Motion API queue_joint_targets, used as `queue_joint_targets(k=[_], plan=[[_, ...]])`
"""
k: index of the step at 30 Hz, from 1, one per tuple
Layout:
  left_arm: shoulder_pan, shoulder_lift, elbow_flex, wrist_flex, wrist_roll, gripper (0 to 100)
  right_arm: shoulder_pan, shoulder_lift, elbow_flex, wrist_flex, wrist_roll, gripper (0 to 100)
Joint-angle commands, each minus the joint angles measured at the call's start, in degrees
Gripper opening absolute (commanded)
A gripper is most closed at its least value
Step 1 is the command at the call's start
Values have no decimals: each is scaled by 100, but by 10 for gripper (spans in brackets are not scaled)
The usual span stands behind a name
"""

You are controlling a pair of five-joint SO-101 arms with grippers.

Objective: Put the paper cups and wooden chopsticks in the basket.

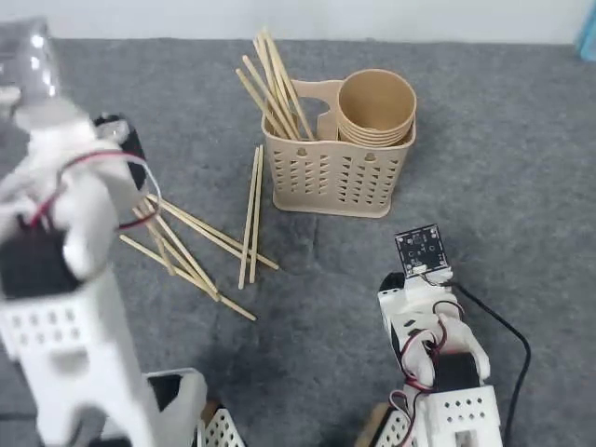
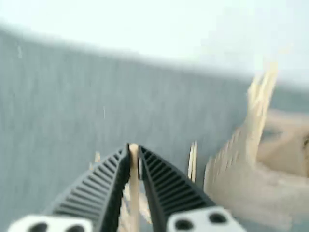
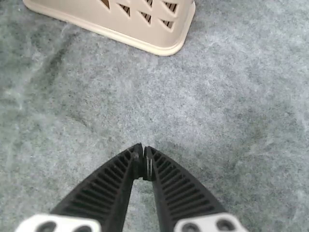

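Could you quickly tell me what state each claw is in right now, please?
Left claw: closed on a chopstick.
Right claw: closed, holding nothing.

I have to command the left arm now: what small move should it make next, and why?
Probably carry the left gripper toward the basket. It is shut on one chopstick, and the basket already holds others in the compartment beside the cups. Loose chopsticks lie on the mat.
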Motion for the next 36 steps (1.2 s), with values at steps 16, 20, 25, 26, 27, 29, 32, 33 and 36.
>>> queue_joint_targets(k=[16,20,25,26,27,29,32,33,36], plan=[[1723,-3165,3609,-6435,1187,12,75,-57,114,40,-9,9],[2154,-3112,3855,-7393,1187,12,75,-57,114,40,-9,9],[2769,-2549,3811,-7455,1187,12,75,-57,114,48,-9,9],[2804,-2391,3811,-7464,1178,12,75,-57,114,48,-9,9],[2813,-2233,3811,-7464,1178,12,75,-57,114,48,-9,9],[2813,-1908,3811,-7464,1178,12,75,-57,114,48,-9,9],[2813,-1424,3820,-7464,1178,12,75,-57,114,48,-9,9],[2813,-1301,3829,-7464,1178,12,75,-57,114,48,-9,9],[2813,-905,3855,-7464,1178,12,75,-57,114,48,-9,9]])
